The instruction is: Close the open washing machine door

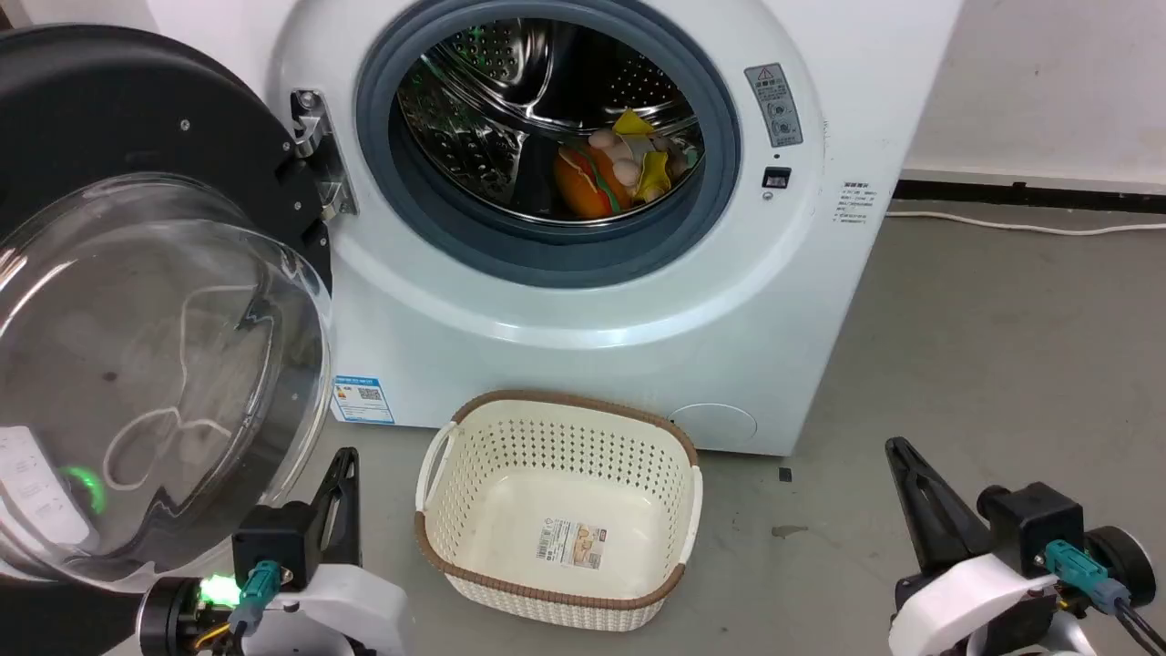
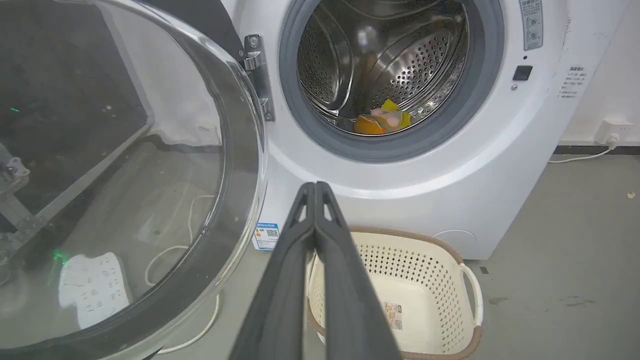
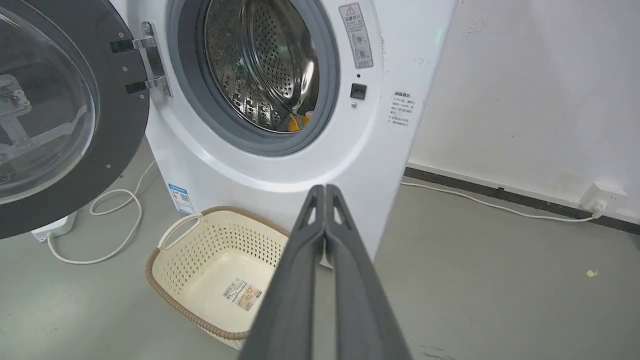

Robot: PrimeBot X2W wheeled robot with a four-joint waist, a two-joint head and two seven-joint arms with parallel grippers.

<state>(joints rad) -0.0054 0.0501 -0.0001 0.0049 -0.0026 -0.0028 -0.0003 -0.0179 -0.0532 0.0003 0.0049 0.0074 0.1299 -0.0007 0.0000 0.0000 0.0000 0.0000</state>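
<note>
Glossy clear glass on the washing machine door (image 1: 137, 364) at left, shiny perforated steel drum (image 1: 510, 82) up top, matt cream plastic basket (image 1: 565, 446) below.

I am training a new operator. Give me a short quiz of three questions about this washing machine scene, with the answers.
1. True or false: the washing machine door is closed.
2. What lies inside the drum? A. colourful soft items B. towels C. nothing
3. Fill in: the left gripper and the right gripper are both ___ (open or shut).
Key: 1 false; 2 A; 3 shut.
</note>
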